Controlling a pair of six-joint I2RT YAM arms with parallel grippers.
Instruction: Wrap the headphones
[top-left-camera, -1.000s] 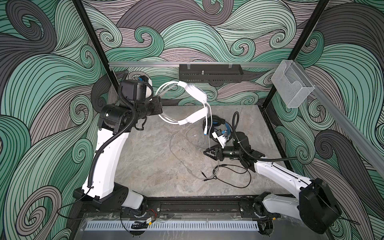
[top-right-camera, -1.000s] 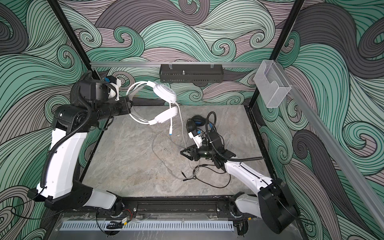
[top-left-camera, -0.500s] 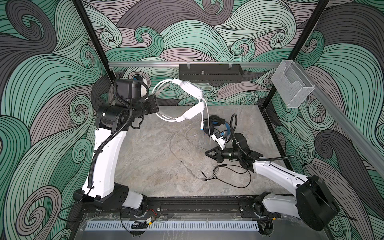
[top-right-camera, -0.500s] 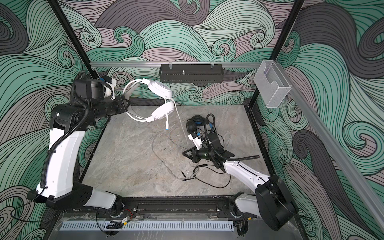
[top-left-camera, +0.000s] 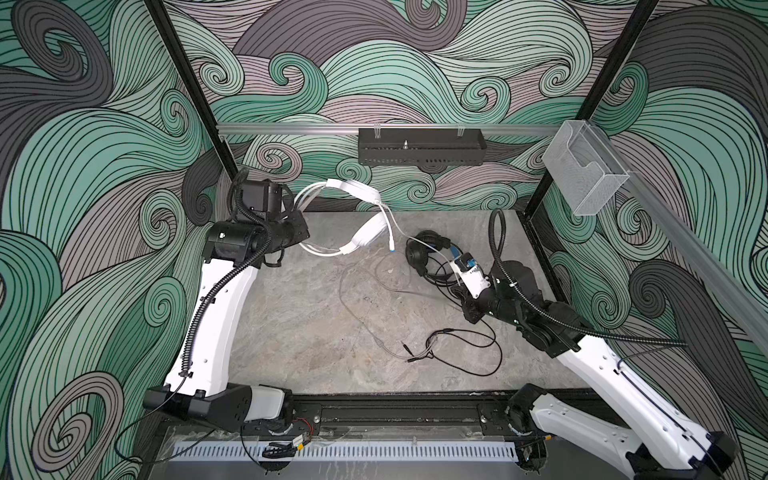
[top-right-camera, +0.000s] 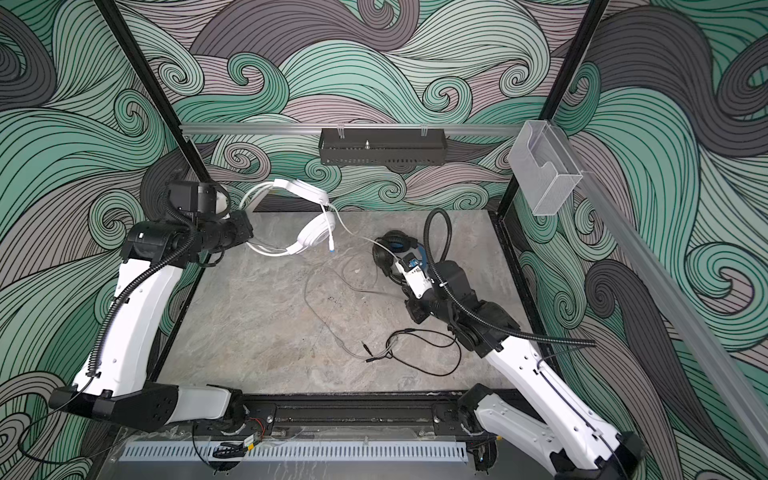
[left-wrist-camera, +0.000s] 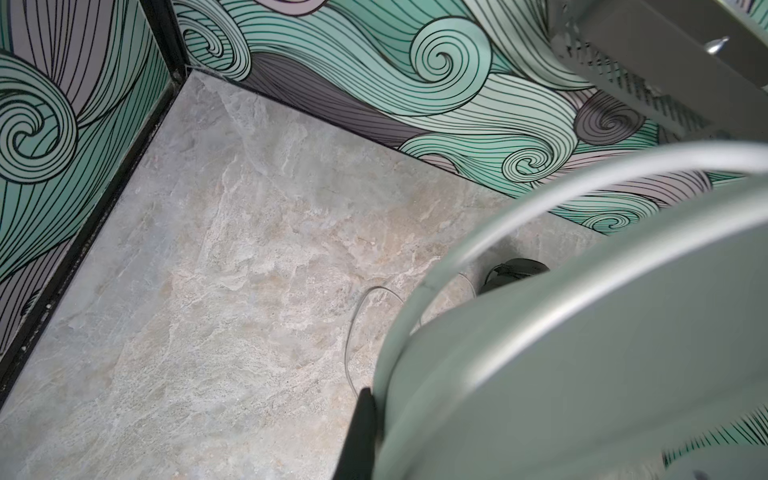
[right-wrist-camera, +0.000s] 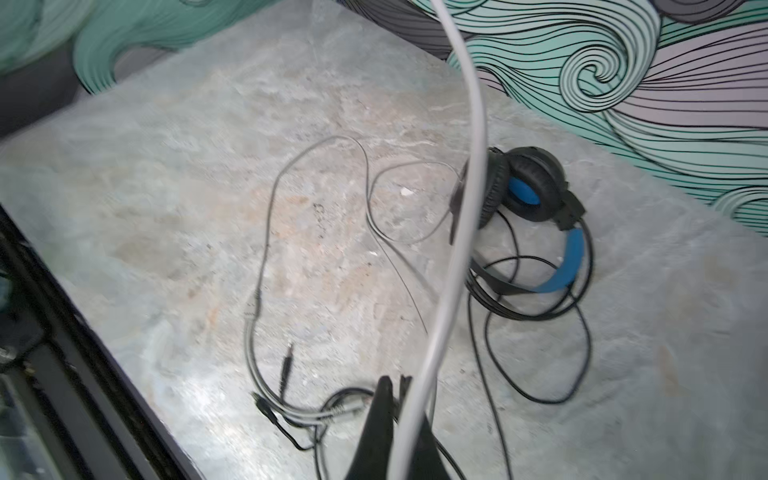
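Note:
The white headphones (top-left-camera: 365, 232) hang in the air at the back left, and my left gripper (top-left-camera: 304, 237) is shut on their headband (left-wrist-camera: 582, 353). Their pale cord (top-left-camera: 419, 243) runs taut from the earcup to my right gripper (top-left-camera: 454, 266), which is shut on it; in the right wrist view the cord (right-wrist-camera: 473, 124) passes between the closed fingertips (right-wrist-camera: 384, 386). The rest of it loops slack over the table (top-left-camera: 353, 291). The black headphones (right-wrist-camera: 532, 187) with blue lining lie on the table just behind the right gripper, their black cord (top-left-camera: 478, 345) coiled toward the front.
The plugs of both cords (top-left-camera: 415, 357) lie tangled together near the middle front. A black tray (top-left-camera: 419, 151) hangs on the back rail and a clear plastic box (top-left-camera: 586, 174) on the right rail. Black frame posts stand at both back corners.
My right gripper has shut on the pale cord and lifted it back and right toward the black headphones. The left arm has drawn the white headphones slightly left.

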